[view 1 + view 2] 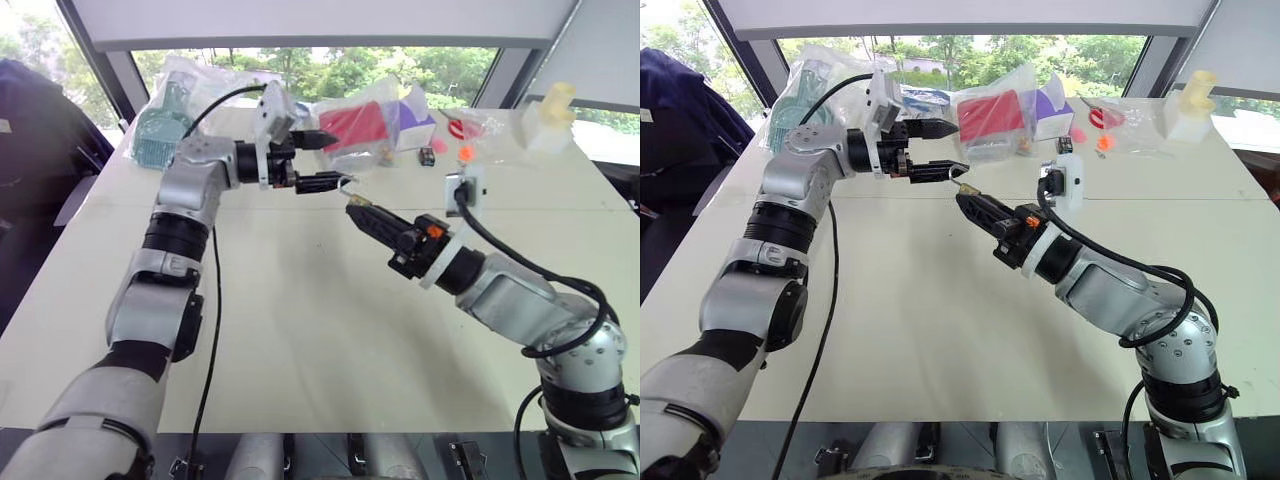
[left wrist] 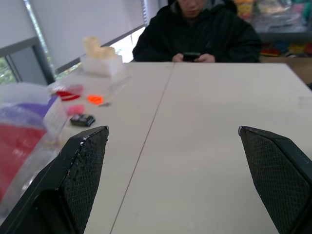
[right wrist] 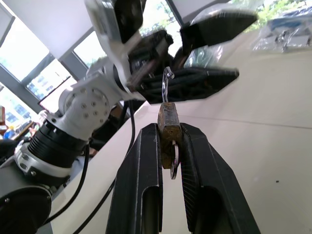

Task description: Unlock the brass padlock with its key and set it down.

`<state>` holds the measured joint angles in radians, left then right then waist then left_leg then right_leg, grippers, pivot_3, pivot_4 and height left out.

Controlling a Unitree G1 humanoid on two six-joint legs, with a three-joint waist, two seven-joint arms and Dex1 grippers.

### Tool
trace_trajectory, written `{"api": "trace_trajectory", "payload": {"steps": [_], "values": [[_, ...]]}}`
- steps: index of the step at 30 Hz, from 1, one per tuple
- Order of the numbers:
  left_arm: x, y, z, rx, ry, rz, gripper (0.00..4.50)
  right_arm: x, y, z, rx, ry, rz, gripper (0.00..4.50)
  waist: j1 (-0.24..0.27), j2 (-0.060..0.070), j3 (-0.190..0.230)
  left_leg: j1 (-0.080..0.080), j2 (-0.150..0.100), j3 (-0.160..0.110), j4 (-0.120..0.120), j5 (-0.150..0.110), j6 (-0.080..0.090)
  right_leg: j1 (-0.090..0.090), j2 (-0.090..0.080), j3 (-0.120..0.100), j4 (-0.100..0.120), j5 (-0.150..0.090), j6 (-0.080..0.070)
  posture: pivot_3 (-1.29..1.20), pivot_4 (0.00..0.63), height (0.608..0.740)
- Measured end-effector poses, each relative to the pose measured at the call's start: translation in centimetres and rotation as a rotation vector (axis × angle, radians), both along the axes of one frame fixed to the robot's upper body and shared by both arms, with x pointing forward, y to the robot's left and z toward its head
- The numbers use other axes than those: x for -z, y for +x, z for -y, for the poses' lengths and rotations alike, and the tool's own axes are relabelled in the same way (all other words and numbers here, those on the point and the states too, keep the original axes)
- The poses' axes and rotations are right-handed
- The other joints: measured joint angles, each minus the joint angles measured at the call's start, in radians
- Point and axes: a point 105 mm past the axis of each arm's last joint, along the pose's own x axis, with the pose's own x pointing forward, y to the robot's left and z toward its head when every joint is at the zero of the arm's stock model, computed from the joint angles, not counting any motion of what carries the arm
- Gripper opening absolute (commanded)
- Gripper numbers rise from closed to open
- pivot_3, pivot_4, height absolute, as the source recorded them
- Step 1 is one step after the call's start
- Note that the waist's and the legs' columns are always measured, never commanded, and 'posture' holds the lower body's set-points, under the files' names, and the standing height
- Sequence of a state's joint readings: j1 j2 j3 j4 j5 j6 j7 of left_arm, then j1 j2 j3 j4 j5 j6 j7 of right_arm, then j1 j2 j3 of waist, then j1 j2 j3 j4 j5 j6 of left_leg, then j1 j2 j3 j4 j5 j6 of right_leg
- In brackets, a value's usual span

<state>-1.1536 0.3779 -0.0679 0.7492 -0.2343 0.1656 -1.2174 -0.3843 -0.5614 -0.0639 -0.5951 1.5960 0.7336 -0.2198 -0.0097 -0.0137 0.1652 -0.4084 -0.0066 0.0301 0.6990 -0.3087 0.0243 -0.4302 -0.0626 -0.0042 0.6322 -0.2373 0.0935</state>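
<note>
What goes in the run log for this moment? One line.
right gripper: shut on brass padlock | shackle: swung open | left gripper: open, beside padlock | padlock: not set down

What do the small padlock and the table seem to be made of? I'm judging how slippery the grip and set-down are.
The small gold-coloured padlock looks like dull, slightly tarnished brass: yellowish-brown body, little shine. Its thin silvery shackle looks like polished steel, judging by its bright glints. The pale beige table looks like smooth matte laminate, though that is uncertain.

Looked down from the head over the worktop, both eyes sharing it. Looked from each wrist along its fingers, close, level, across that worktop.
</note>
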Motion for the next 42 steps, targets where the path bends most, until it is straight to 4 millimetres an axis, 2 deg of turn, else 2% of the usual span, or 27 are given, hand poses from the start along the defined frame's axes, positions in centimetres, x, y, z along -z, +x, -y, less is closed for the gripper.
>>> {"api": "trace_trajectory", "payload": {"steps": [1,4,7,10,13,16,19,23,25,26,27,32,34,36,42], "values": [[0.5,0.4,-0.9,-0.032,0.024,-0.013,4.41,0.1,0.1,0.7,0.018,0.017,-0.018,0.03,0.0,0.0,0.0,0.0,0.0,0.0,0.0,0.0,0.0,0.0,0.0,0.0,0.0,0.0,0.0,0.0,0.15,0.74],[1.8,0.1,-3.0,-0.057,0.056,-0.075,4.41,2.5,1.3,2.8,0.092,0.009,-0.151,0.03,-0.001,0.0,0.0,0.0,0.0,0.0,-0.001,0.0,0.0,0.0,0.0,0.0,0.0,0.0,0.0,0.0,0.15,0.74],[3.3,-2.5,-3.8,0.03,0.057,-0.177,4.41,5.9,3.0,4.8,0.167,0.027,-0.35,0.03,-0.003,0.0,0.0,0.0,0.0,0.0,-0.001,0.0,0.0,0.0,-0.001,0.001,0.0,0.0,0.0,0.0,0.15,0.74],[3.7,-5.3,-3.3,0.106,0.038,-0.244,4.41,8.7,4.4,6.4,0.208,0.078,-0.505,0.03,-0.002,0.0,0.0,0.0,0.0,0.0,-0.001,0.0,-0.001,0.0,-0.002,0.001,0.0,0.0,0.0,0.0,0.15,0.74],[3.7,-7.2,-2.7,0.113,0.021,-0.263,4.41,9.9,5.4,6.2,0.15,0.107,-0.548,0.03,-0.003,0.001,0.0,0.001,0.0,0.0,0.0,0.001,-0.001,0.0,-0.002,0.001,0.0,0.001,-0.002,0.0,0.15,0.74],[5.6,-8.5,-2.5,0.088,0.015,-0.319,4.41,10.7,5.9,5.6,0.073,0.09,-0.57,0.03,-0.007,0.002,0.0,0.001,0.001,0.0,-0.001,0.001,-0.001,0.001,-0.002,0.001,0.0,0.001,-0.002,0.0,0.15,0.74],[6.7,-9.2,-2.5,0.063,0.029,-0.346,4.41,11.6,6.5,5.5,0.036,0.096,-0.622,0.03,-0.004,0.002,0.0,0.001,0.001,0.0,-0.001,0.001,-0.001,0.0,-0.002,0.001,0.0,0.001,-0.002,0.0,0.15,0.74],[7.3,-9.7,-2.3,0.054,0.036,-0.339,4.41,13.8,6.7,5.6,0.02,0.007,-0.678,0.03,-0.001,0.002,0.0,0.001,0.001,0.0,-0.001,0.001,-0.001,0.0,-0.003,0.001,-0.001,0.001,-0.002,0.0,0.15,0.74],[7.8,-9.7,-2.3,0.037,0.032,-0.346,4.5,14.2,6.8,5.6,0.007,-0.021,-0.682,1.03,-0.003,0.002,0.0,0.001,0.001,0.0,-0.001,0.001,-0.001,0.0,-0.003,0.001,-0.001,0.001,-0.003,0.0,0.15,0.74],[7.8,-9.6,-2.1,0.031,0.026,-0.337,4.5,14.4,7.0,5.8,0.012,-0.042,-0.687,1.26,-0.003,0.002,0.0,0.001,0.0,0.0,-0.001,0.001,-0.002,0.0,-0.003,0.001,-0.002,0.001,-0.003,0.0,0.15,0.74],[7.8,-9.5,-1.9,0.027,0.021,-0.33,4.5,14.8,7.1,6.0,0.014,-0.06,-0.695,1.75,-0.001,0.002,0.0,0.001,0.0,0.0,-0.001,0.001,-0.002,0.0,-0.003,0.001,-0.002,0.001,-0.003,0.0,0.15,0.74],[8.1,-9.4,-1.3,0.024,0.016,-0.324,4.5,13.7,6.9,5.4,-0.069,-0.108,-0.64,4.31,-0.001,0.004,-0.002,0.002,0.001,0.0,-0.001,0.001,-0.002,0.001,-0.004,0.001,-0.002,0.001,-0.006,0.0,0.15,0.74],[8.3,-9.4,-1.4,0.02,0.016,-0.326,4.5,13.4,6.4,5.6,-0.085,-0.148,-0.614,4.44,0.003,0.006,-0.004,0.002,0.0,0.0,-0.001,0.001,-0.002,0.002,-0.004,0.001,-0.002,0.0,-0.007,0.0,0.15,0.74],[8.3,-9.4,-1.4,0.015,0.015,-0.322,4.5,13.6,5.7,6.7,-0.059,-0.227,-0.583,4.44,0.018,0.007,-0.004,0.001,-0.001,-0.001,-0.001,0.001,-0.002,0.001,-0.006,0.001,-0.002,0.0,-0.008,0.0,0.15,0.74],[8.7,-9.1,-2.3,-0.021,0.025,-0.32,4.5,13.5,1.9,12.9,0.119,-0.645,-0.452,4.44,0.046,0.007,-0.004,-0.001,-0.005,-0.001,-0.001,0.0,-0.001,0.002,-0.011,0.0,-0.007,0.0,-0.008,0.0,0.15,0.74]]}}
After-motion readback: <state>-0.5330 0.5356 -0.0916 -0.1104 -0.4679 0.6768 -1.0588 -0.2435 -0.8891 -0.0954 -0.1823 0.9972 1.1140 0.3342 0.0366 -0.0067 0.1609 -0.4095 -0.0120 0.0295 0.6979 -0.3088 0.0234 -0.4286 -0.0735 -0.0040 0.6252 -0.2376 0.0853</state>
